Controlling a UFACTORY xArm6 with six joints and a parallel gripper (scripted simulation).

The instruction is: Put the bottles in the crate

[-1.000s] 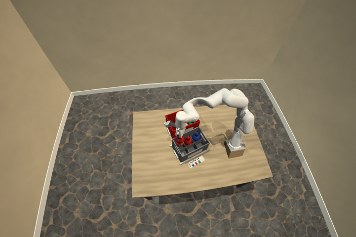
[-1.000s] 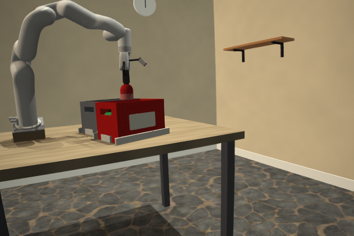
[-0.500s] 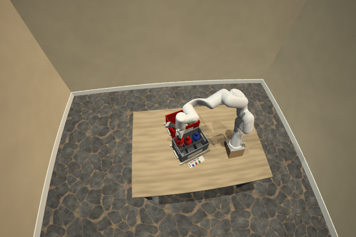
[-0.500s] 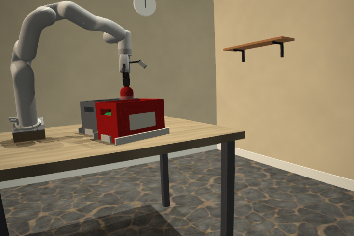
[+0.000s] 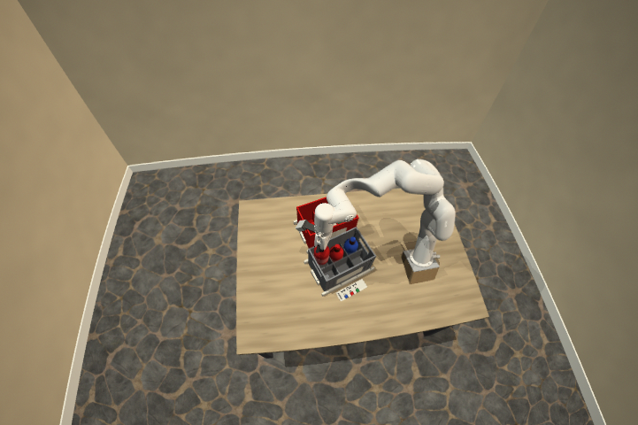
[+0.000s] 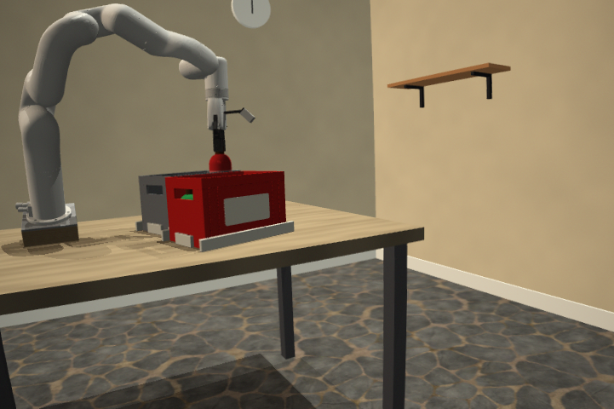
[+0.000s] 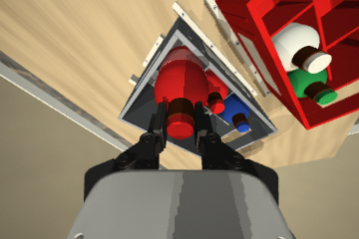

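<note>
Our gripper [image 5: 321, 245] [image 6: 219, 150] [image 7: 180, 112] is part-closed on the neck of 1 red bottle [image 5: 321, 255] [image 6: 220, 163] [image 7: 181, 82], partly lowered into a corner of the grey crate [image 5: 342, 274] [image 6: 152, 204] [image 7: 153, 65]. Beside it stand 1 red and 1 blue bottle [image 5: 350, 244] [image 7: 235, 109]; we judge this placing nearly done, though we cannot read the pick list's [image 5: 350, 289] counts or tell what else is left

Surface inspected: wood-grained counter [image 5: 279, 320] [image 6: 341, 227] [image 7: 113, 30], dark-legged; from above, gray crate [image 5: 327, 282] [image 6: 149, 207] [image 7: 138, 117] stands near the middle; red crate [image 5: 306, 210] [image 6: 186, 216] [image 7: 260, 30] at its 11 o'clock; mounting block [image 5: 422, 274] [image 6: 32, 237] at 3 o'clock; paper strip [image 5: 350, 290] near 5 o'clock; pale rails [image 5: 349, 281] [image 6: 247, 236] [image 7: 214, 47] beside both crates.
</note>
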